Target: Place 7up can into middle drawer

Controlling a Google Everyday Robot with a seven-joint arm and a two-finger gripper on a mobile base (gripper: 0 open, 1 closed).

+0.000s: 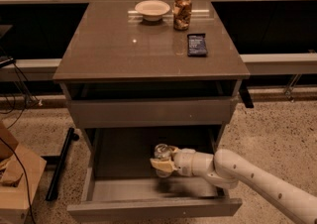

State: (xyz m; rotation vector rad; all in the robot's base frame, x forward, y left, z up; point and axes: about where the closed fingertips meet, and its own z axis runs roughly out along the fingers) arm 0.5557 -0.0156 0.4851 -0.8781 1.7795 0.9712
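Note:
The 7up can (pixel 161 151), pale with a silver top, is upright inside the open middle drawer (pixel 124 188), a grey tray pulled out at the bottom of the cabinet. My gripper (pixel 161 162) reaches into the drawer from the right on a white arm. Its cream fingers (pixel 159 167) are shut around the can's body, just above the drawer floor near the middle. The middle part of the can is hidden by the fingers.
An orange-brown patterned can (pixel 182 12), a white bowl (pixel 152 8) and a dark packet (pixel 197 44) sit on the cabinet top. The drawer above (pixel 148 111) is shut. A cardboard box (pixel 15 178) and a black bar (pixel 59 168) lie at the left.

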